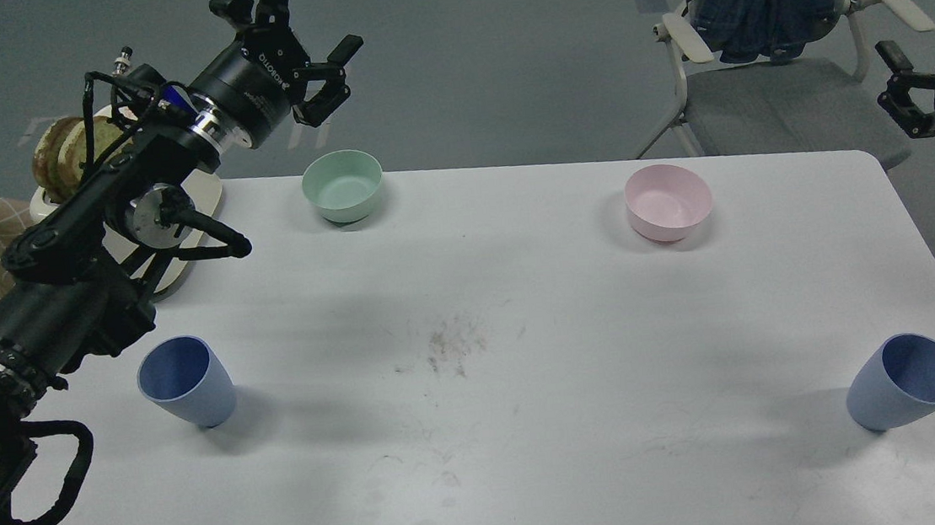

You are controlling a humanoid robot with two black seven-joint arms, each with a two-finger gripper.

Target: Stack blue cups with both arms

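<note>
Two blue cups stand upright and far apart on the white table (533, 426). One cup (188, 393) is near the front left, the other cup (906, 381) near the front right. My left arm reaches up over the back left corner. Its gripper (309, 18) is open and empty, above and behind the mint-green bowl and well away from the left cup. My right gripper (930, 12) shows at the right edge, beyond the table. Its fingers are spread and empty, high up and well away from the right cup.
A mint-green bowl (342, 186) sits at the back left and a pale pink bowl (669, 202) at the back right. A white toaster with bread (61, 147) stands under my left arm. A chair with a blue jacket (761, 34) stands behind the table.
</note>
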